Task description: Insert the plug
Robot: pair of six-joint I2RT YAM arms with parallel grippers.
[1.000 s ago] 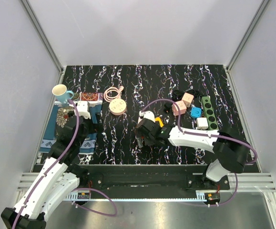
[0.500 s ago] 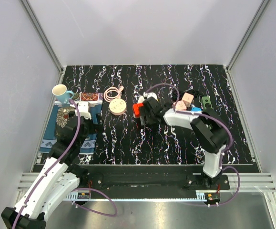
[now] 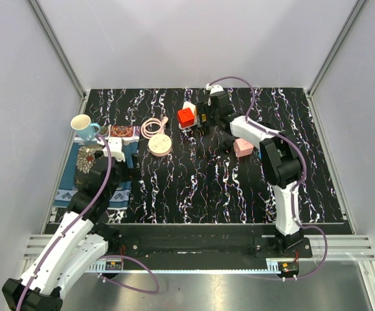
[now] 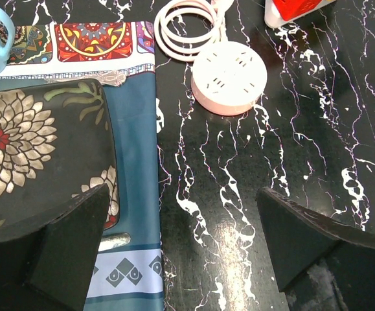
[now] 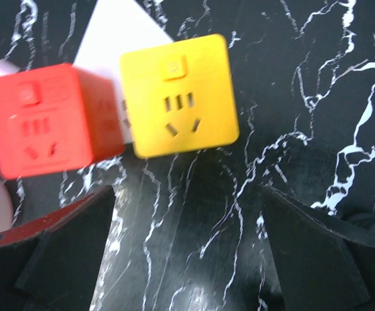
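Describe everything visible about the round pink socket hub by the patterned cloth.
The round pale-pink plastic socket hub lies flat and face up on the black marbled table, its top showing several groups of slot openings with nothing plugged in. Its pink cable sits coiled just beyond it. It lies right of the patterned cloth, not touching it.

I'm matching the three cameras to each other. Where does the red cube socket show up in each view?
Top external: red cube socket sits at the far middle of the table.
Left wrist: only its lower corner shows, at the top right edge.
Right wrist: at the left, touching the yellow cube socket.
Shared landmark: the round pink socket, down-left of the cube in the top and left wrist views.
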